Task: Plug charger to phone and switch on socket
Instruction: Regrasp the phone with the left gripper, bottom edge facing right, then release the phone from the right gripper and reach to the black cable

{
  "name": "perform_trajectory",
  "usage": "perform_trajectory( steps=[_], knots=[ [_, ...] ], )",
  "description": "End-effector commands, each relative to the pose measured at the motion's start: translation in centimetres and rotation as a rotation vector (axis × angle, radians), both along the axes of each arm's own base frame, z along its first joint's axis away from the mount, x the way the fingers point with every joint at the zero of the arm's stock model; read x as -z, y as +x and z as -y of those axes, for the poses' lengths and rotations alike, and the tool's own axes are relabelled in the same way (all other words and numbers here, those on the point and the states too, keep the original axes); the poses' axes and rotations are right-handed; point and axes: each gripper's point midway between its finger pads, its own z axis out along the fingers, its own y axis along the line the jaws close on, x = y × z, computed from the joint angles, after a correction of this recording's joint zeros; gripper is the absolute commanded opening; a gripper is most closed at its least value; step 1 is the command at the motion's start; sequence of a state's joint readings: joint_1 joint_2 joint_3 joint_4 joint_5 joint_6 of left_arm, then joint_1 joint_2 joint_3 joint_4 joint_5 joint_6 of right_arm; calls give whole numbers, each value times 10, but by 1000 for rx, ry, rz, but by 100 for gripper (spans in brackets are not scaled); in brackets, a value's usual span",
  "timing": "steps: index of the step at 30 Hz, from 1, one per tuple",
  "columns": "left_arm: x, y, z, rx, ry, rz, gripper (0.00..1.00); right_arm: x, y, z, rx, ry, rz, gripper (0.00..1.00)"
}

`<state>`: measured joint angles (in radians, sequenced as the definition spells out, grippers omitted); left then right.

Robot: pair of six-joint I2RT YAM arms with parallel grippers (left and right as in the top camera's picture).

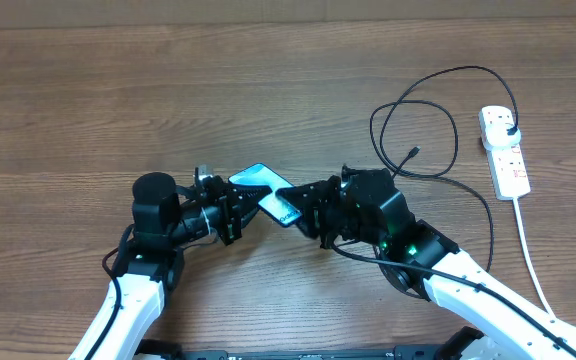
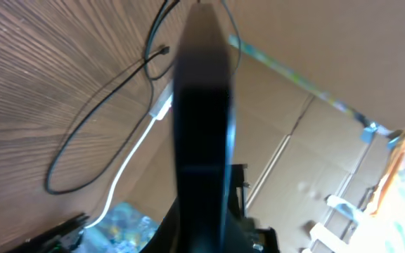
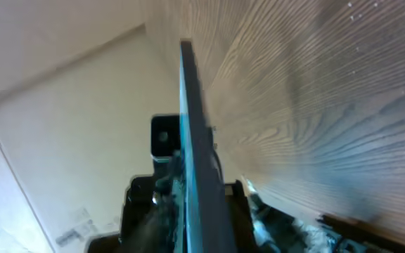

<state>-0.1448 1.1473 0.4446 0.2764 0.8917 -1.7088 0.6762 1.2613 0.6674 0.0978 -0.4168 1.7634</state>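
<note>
The phone (image 1: 266, 190), with a teal screen and dark edges, is held tilted above the table by my left gripper. My left gripper (image 1: 234, 212) is shut on its left end and my right gripper (image 1: 304, 208) is opening at its right end. It shows edge-on in the left wrist view (image 2: 202, 119) and the right wrist view (image 3: 194, 154). The charger, a thin black cable (image 1: 420, 128), lies looped at the right, its connector tip (image 1: 413, 152) free on the table and its plug (image 1: 509, 130) in the white socket strip (image 1: 505, 152). The cable (image 2: 97, 112) also shows in the left wrist view.
The socket's thick white cord (image 1: 530, 255) runs down toward the front right edge, and shows in the left wrist view (image 2: 129, 161). Cardboard walls (image 2: 308, 147) stand beyond the table. The right arm (image 1: 468, 285) crosses the front right of the wooden table (image 1: 118, 110).
</note>
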Motion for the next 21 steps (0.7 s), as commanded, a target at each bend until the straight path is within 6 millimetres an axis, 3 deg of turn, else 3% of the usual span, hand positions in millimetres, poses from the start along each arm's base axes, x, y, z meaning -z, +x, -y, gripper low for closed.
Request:
perform_trajectory(
  steps=[1, 3, 4, 5, 9, 13, 16, 21],
  knots=[
    [1, 6, -2, -4, 64, 91, 4, -4, -11, -6, -84, -17, 54, 53],
    [8, 4, -4, 0, 98, 95, 4, 5, -4, 1, -82, -113, 158, 70],
    [13, 2, -5, 2, 115, 81, 4, 12, 2, 7, -76, -187, 224, 93],
    [19, 1, -6, 3, 129, 64, 4, 18, 7, 14, -68, -255, 274, 100],
    [45, -15, -14, 26, 189, -37, 4, 43, 28, 50, -60, -589, 472, 100],
    [55, -24, -17, 57, 221, -50, 4, 40, 44, 70, -74, -694, 550, 99],
    [59, -27, -18, 59, 228, -72, 4, 38, 61, 106, -18, -826, 508, 100],
    [60, -25, -19, 49, 238, -71, 4, 35, 89, 197, 113, -1107, 313, 99]
  ],
)
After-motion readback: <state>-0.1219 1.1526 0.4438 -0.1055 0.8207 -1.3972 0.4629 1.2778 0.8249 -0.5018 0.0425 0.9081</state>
